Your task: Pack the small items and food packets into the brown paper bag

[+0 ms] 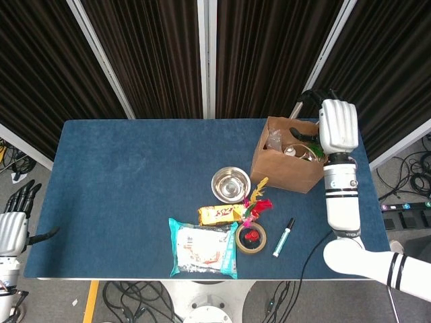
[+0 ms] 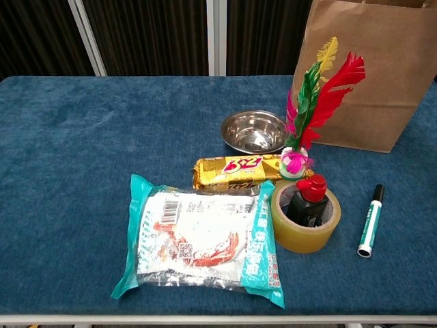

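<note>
A lab: black curtains (image 1: 155,54), floor cables (image 1: 411,175), blue-clothed table (image 1: 135,175).

Right hand (image 1: 338,126): white ribbed shell, segmented fingers (image 1: 337,111), black cable at top. Right forearm (image 1: 341,202): white cylindrical casing, grey wrist collar, thin black bands, small dark marking. Elbow section: rounded white housing, paired black rings. Left hand (image 1: 13,225): white palm shell, black fingers (image 1: 23,196), black thumb.

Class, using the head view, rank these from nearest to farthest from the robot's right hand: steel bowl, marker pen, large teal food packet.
From the right hand:
1. Steel bowl, table centre, left of the bag.
2. Marker pen, near the front edge.
3. Large teal food packet, front, farthest left.
</note>
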Motion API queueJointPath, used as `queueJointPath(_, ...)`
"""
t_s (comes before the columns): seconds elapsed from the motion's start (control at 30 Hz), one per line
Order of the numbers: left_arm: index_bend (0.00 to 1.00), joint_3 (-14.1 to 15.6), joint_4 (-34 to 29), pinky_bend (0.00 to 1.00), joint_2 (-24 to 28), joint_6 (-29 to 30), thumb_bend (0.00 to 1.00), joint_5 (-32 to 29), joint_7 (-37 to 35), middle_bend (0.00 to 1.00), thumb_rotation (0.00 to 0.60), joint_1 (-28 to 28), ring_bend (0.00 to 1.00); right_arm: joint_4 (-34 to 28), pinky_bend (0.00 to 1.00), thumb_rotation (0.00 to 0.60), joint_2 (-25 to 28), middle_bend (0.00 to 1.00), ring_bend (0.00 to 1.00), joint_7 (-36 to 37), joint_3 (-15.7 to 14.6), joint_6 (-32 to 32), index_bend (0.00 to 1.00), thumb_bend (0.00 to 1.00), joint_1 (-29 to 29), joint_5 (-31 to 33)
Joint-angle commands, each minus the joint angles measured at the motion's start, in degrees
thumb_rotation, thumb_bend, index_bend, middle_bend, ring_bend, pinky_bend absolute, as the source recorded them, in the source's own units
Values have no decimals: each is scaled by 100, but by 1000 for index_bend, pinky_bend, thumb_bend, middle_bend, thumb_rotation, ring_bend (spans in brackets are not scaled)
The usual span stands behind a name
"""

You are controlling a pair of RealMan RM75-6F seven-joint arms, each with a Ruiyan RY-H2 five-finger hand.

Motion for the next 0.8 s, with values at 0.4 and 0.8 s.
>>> queueJointPath(0.4,80,27,-78,119,-36,0,137,72,105,59,600,-48,0,-2299,482,600,1597,446,339,201,-1076,587,408,0,-1510,-2297)
queueJointPath(0.8,80,21,-173,118,-40,-23,137,49,273,59,600,-66,0,-934,503,600,2019,450,357,1289,-2922,-464,423,0,-2373,-4423)
